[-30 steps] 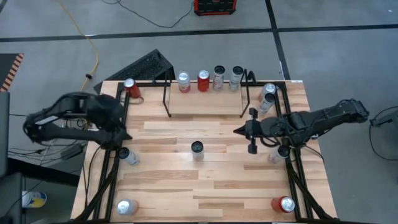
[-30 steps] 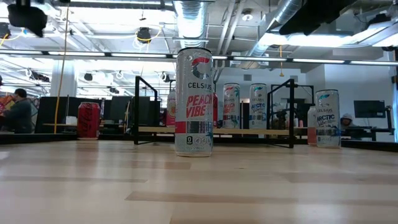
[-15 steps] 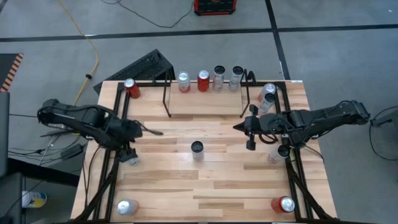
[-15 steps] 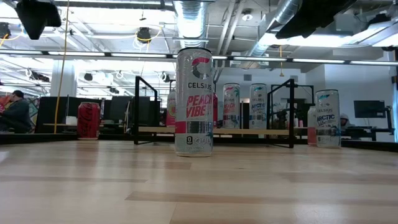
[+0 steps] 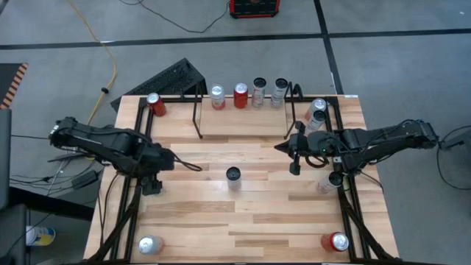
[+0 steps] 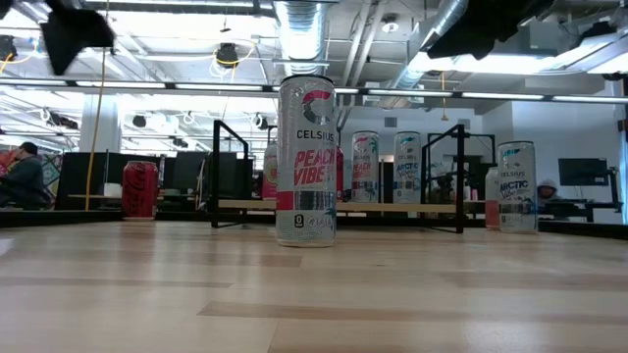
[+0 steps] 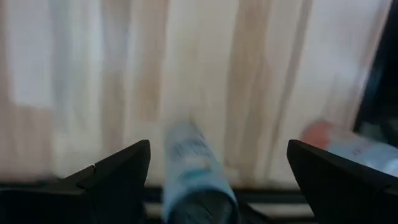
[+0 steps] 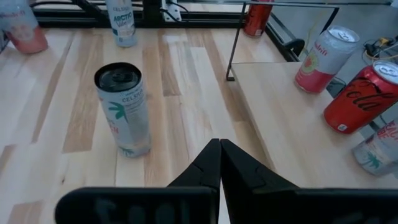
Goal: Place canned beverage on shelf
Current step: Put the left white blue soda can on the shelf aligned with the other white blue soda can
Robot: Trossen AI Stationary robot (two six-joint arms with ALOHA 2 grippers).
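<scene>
A white "Celsius" can (image 5: 233, 175) stands upright on its base in the middle of the table; it also shows in the low view (image 6: 306, 162) and the right wrist view (image 8: 122, 109). The shelf (image 5: 243, 124), a light board between thin black uprights, stands at the far middle with several cans on its far part. My right gripper (image 5: 281, 150) is shut and empty, pointing left, to the right of the can near the shelf's right upright. My left gripper (image 5: 174, 160) is open and empty, high over the table's left part. A pale blue can (image 7: 196, 171) shows below it.
Black tubular rails (image 5: 137, 199) run along the table's left and right sides. Loose cans stand by them: red at far left (image 5: 154, 103), one at near left (image 5: 149, 244), four on the right (image 5: 318, 110) (image 5: 329, 182) (image 5: 337, 241). A black speckled panel lies beyond the far-left corner.
My left arm has swung toward the table's near edge, its gripper staying high above the table. My right gripper has shifted a little toward the far edge, still shut. The cans have not moved.
</scene>
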